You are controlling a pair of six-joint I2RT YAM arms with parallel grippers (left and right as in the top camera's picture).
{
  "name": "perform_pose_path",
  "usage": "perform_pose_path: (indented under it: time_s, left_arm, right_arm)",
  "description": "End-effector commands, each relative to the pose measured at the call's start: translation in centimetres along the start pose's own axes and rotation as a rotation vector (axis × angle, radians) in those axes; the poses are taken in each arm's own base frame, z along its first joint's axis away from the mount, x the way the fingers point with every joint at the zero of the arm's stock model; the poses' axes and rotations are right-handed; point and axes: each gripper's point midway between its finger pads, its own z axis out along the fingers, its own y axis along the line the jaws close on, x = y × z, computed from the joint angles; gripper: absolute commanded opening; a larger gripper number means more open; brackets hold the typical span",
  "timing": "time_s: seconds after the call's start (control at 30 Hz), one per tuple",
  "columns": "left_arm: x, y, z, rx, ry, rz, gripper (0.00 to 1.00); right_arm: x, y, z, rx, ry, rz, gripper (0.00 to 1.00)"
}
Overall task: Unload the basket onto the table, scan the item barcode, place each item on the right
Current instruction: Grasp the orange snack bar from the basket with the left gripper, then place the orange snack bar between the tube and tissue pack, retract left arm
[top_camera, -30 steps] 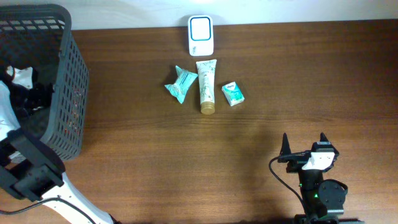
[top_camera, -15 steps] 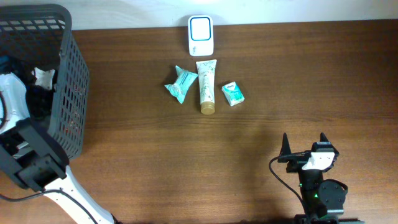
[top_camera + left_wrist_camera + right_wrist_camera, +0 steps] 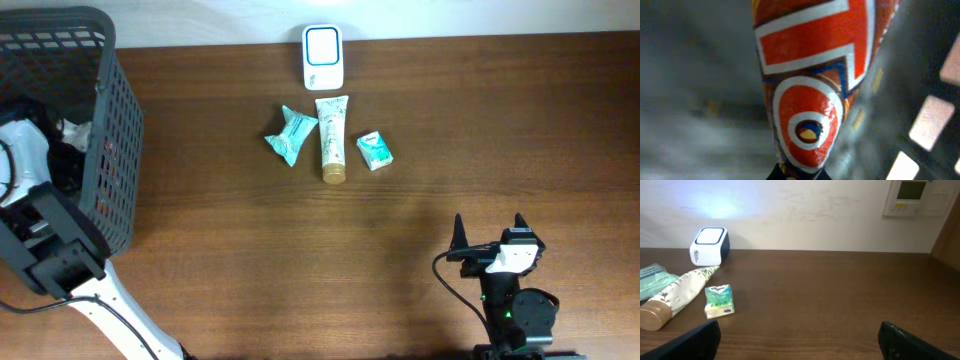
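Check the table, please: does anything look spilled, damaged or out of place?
Nothing stands out. The pouch, tube and box lie close together by the scanner, intact; pouch and box are only slightly turned.

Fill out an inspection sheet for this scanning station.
Surface: brown wooden table.
Job's things: scanner at the far edge; tube, green packet and small box in front of it.
Clutter: nothing seen.
Grippers: left gripper shut on a red packet inside the basket; right gripper open, holding nothing.
Cables: black cable looping beside the right arm.
Surroundings: white wall with a wall panel.
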Motion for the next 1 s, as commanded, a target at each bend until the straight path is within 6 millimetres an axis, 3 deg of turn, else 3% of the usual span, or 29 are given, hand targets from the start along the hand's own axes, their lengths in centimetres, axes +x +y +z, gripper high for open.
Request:
perform_pose_path:
  time_s: [0.0, 0.07, 0.1, 0.13, 0.2, 0.3, 0.4, 0.53, 0.63, 0.67, 0.73, 0.77, 0.83, 0.9, 0.97]
  left_arm:
    - [-5.3, 2.6, -7.9, -0.046, -0.245, -0.243, 0.00]
    - [-8.9, 1.2, -16.5, 0.019, -0.491, -0.226, 0.00]
    - [-10.3, -0.3, -22.1, 0.059, -0.643, -0.208, 0.00]
    - [-10.8, -1.5, -27.0, 0.078, -0.772, -0.214, 0.00]
    - [-10.2, -3.6, -33.4, 0.118, -0.928, -0.231, 0.00]
    - [-7.9, -9.1, -40.8, 0.321, -1.077, -0.195, 0.00]
    - [-5.8, -14.9, -43.7, 0.505, -1.085, -0.070, 0.00]
    - [-5.3, -23.2, -42.3, 0.683, -0.960, 0.035, 0.00]
    - [-4.9, -30.4, -38.4, 0.714, -0.816, 0.104, 0.00]
    - [-4.3, -32.9, -35.5, 0.670, -0.731, 0.103, 0.00]
    - [-3.2, -35.9, -31.2, 0.580, -0.613, 0.110, 0.00]
    - [-2.0, -38.3, -27.2, 0.488, -0.515, 0.121, 0.00]
    - [-0.5, -41.4, -23.0, 0.424, -0.418, 0.165, 0.00]
    - [1.8, -46.0, -16.8, 0.391, -0.295, 0.218, 0.00]
    - [3.4, -48.8, -12.6, 0.390, -0.224, 0.221, 0.00]
  right_arm:
    - [0.4, -0.2, 0.0, 0.007, 0.007, 0.002, 0.99]
    - [0.4, -0.2, 0.0, 0.007, 0.007, 0.001, 0.99]
    - [0.4, -0.2, 0.0, 0.007, 0.007, 0.001, 0.99]
    - [0.4, -0.2, 0.0, 0.007, 0.007, 0.001, 0.99]
    - [0.4, -0.2, 0.0, 0.007, 0.007, 0.002, 0.99]
    - [0.4, -0.2, 0.0, 0.007, 0.007, 0.001, 0.99]
    - [0.4, -0.2, 0.0, 0.007, 0.007, 0.002, 0.99]
    - [0.4, -0.2, 0.0, 0.007, 0.007, 0.002, 0.99]
    - [0.4, -0.2, 0.0, 0.007, 0.007, 0.002, 0.98]
    - [0.4, -0.2, 0.0, 0.007, 0.007, 0.002, 0.99]
    - [0.4, -0.2, 0.0, 0.007, 0.007, 0.002, 0.99]
    - [0.4, -0.2, 0.0, 0.007, 0.007, 0.002, 0.99]
    - [0.4, -0.2, 0.0, 0.007, 0.007, 0.001, 0.99]
    - [0.4, -0.2, 0.0, 0.007, 0.007, 0.001, 0.99]
    - [0.4, -0.2, 0.0, 0.007, 0.007, 0.002, 0.99]
